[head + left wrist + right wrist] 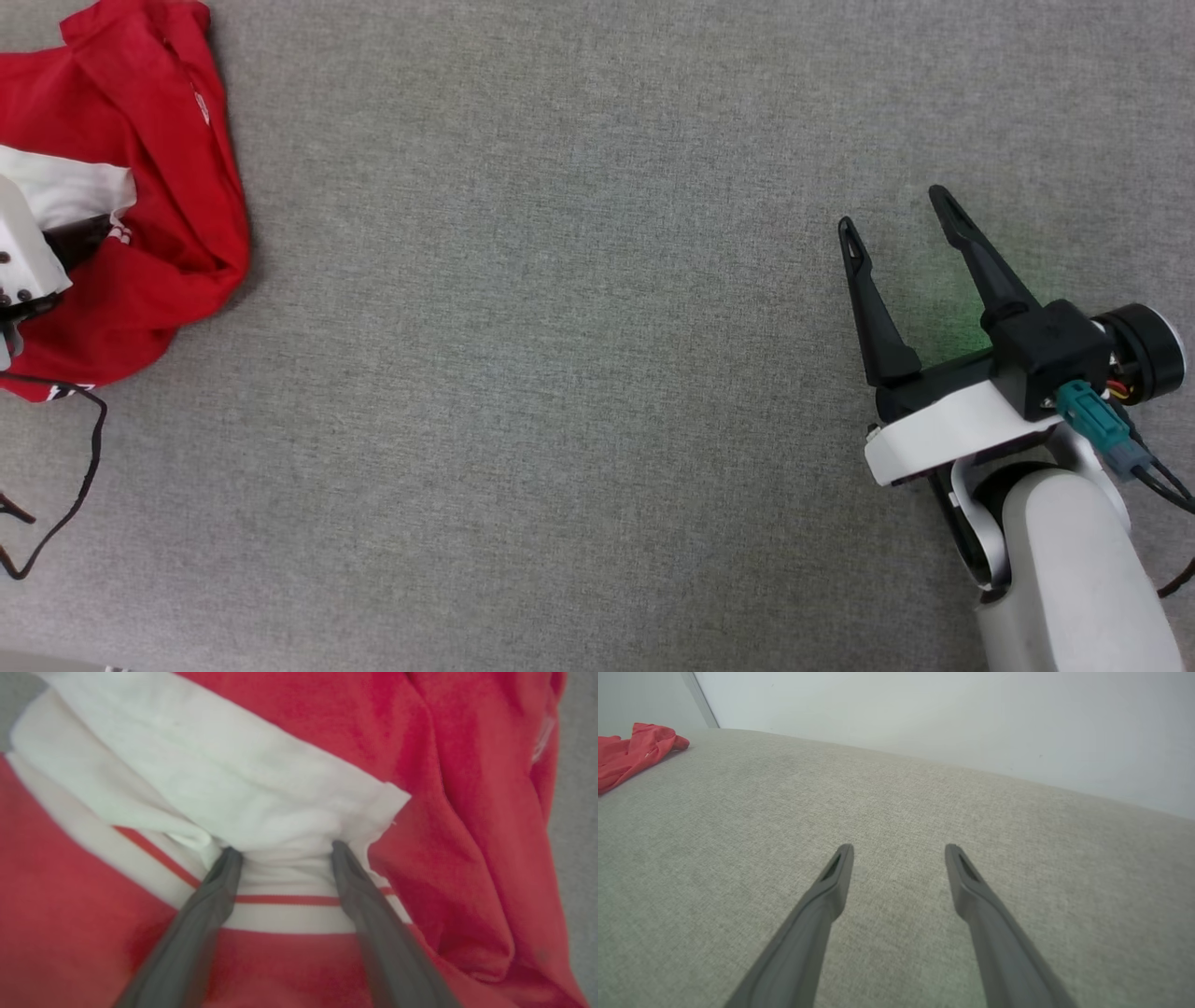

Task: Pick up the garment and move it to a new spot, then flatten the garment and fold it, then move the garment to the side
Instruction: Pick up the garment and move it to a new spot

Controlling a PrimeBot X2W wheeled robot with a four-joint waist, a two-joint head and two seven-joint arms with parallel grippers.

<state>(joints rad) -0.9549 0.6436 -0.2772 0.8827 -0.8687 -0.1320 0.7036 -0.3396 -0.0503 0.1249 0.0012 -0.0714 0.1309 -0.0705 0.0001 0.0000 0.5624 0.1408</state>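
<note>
counter [579, 392]: grey woven cloth | garment [177, 187]: crumpled red jersey, white sleeve, striped trim | your left hand [282, 851]: spread, tips in white fold | your right hand [892, 210]: spread, empty

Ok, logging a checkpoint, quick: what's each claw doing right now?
Left claw: open, tips pushed into white fabric of the jersey.
Right claw: open, empty, over the grey surface.

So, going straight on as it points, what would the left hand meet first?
The white sleeve of the red jersey; the fingertips of the open left hand seem to touch it.
</note>
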